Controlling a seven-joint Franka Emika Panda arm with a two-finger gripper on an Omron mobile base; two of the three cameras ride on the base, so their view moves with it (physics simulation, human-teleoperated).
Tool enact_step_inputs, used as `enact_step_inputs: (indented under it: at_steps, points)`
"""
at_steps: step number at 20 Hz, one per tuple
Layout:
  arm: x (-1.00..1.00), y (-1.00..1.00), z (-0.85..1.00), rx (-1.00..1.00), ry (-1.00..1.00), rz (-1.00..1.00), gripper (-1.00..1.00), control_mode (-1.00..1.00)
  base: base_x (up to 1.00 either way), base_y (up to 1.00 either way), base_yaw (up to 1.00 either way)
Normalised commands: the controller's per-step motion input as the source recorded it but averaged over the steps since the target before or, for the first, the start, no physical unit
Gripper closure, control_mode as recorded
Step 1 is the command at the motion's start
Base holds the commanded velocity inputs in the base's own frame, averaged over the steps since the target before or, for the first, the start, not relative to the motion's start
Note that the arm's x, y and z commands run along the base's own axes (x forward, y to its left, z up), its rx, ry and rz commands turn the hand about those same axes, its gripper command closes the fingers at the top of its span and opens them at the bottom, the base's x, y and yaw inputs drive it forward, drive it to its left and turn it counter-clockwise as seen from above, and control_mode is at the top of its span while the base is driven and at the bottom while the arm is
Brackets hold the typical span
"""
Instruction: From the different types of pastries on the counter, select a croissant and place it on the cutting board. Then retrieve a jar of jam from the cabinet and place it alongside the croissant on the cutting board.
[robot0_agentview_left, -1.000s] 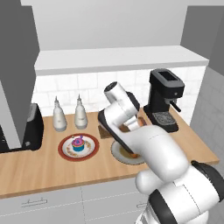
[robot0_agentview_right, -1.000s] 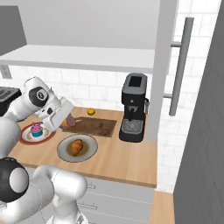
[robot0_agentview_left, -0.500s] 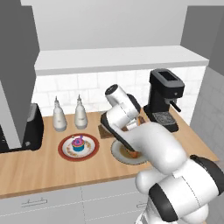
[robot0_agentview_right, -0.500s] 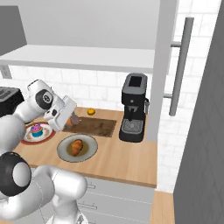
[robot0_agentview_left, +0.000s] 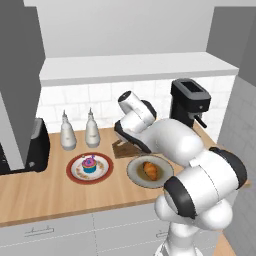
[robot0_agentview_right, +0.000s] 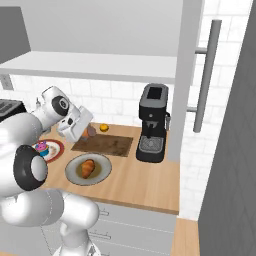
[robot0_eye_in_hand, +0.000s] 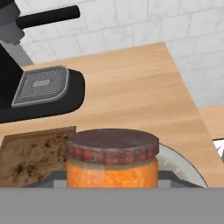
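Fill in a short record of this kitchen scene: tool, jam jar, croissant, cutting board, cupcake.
tool: closed on the jar of jam
jar of jam: tilted, reddish-brown lid, orange contents
croissant: on the grey plate, not on the board
cutting board: between tool and coffee machine
cupcake: on a red-rimmed plate

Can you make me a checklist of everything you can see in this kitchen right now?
Surface: wooden counter, bare at the front right.
Job's things: croissant on the grey plate, not on the cutting board; jam jar held in the gripper over the board's left end.
Clutter: cupcake on a red-rimmed plate, two white bottles, coffee machine, small orange ball.
Gripper: shut on the jar.
Cables: nothing seen.
Surroundings: white tiled wall.
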Motion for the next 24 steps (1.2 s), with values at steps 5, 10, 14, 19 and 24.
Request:
enact_step_inputs:
  at_steps: [5, 10, 14, 19, 24]
  points:
    - [0.34, -0.13, -0.14, -0.14, 0.0, 0.08, 1.0, -1.0, 0.0, 0.0, 0.0]
    - [0.29, -0.13, -0.12, -0.16, 0.06, 0.1, 1.0, -1.0, 0.0, 0.0, 0.0]
    - [0.1, -0.04, 0.0, -0.14, 0.01, 0.06, 1.0, -1.0, 0.0, 0.0, 0.0]
    - [0.22, 0.02, -0.05, -0.09, 0.0, -0.02, 1.0, -1.0, 0.0, 0.0, 0.0]
    - [0.19, 0.0, -0.42, -0.19, -0.01, -0.02, 1.0, -1.0, 0.0, 0.0, 0.0]
